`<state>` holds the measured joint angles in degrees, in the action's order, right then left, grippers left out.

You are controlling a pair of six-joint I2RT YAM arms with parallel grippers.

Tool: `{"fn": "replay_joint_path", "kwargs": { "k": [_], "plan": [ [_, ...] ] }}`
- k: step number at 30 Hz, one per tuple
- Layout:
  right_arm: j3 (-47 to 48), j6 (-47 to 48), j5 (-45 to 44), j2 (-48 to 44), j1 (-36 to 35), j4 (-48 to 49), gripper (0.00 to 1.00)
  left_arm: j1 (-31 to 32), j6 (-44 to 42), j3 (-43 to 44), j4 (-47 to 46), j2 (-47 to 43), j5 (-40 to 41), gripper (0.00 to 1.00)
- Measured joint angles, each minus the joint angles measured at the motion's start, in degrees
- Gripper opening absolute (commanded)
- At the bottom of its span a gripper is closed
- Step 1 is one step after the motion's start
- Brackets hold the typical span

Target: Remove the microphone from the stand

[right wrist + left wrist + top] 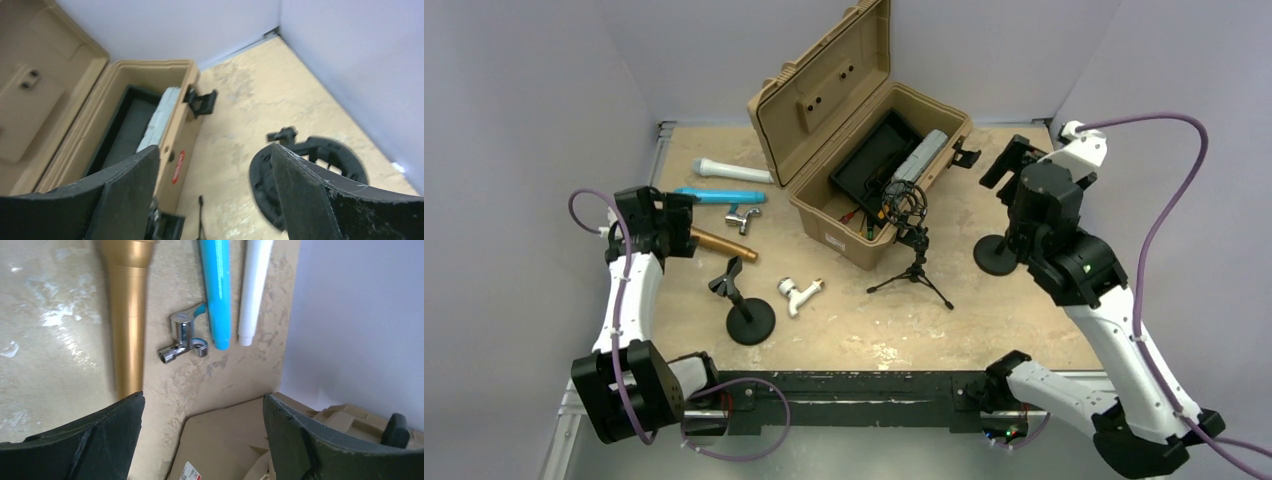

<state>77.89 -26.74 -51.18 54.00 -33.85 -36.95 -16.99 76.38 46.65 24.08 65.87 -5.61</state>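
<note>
A black tripod stand point(914, 270) with a shock mount point(907, 203) stands in front of the open tan case point(824, 215). I cannot tell whether the mount holds a microphone. A round-base stand point(749, 318) carries an empty clip. A second round base point(994, 256) sits under my right arm and also shows in the right wrist view point(345, 162). My right gripper point(1012, 160) is open and empty above it, as the right wrist view point(215, 195) shows. My left gripper point(682, 225) is open and empty over the gold microphone point(127, 315); its own view point(202, 440) shows this too.
A blue microphone point(216, 290), a white microphone point(254, 290) and a chrome tap point(181, 337) lie at the left. A white pipe fitting point(797, 293) lies mid-table. A long grey box-shaped object lies in the case, whose lid stands open. Walls enclose the table on three sides.
</note>
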Motion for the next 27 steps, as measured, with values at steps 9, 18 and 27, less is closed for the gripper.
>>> {"fn": "replay_joint_path", "kwargs": {
  "k": [9,18,27],
  "plan": [
    [-0.13,7.32,12.57,4.09,17.27,5.86,0.79,1.38,-5.18,4.37,0.17,0.0,-1.79,0.85],
    [-0.55,9.22,15.74,4.42,18.49,6.32,0.79,1.84,-5.77,4.46,-0.7,0.13,-4.2,0.85],
    [-2.03,9.86,14.14,3.98,18.53,5.09,0.84,2.45,-6.16,4.48,-1.03,0.17,-5.22,0.84]
  ]
}}
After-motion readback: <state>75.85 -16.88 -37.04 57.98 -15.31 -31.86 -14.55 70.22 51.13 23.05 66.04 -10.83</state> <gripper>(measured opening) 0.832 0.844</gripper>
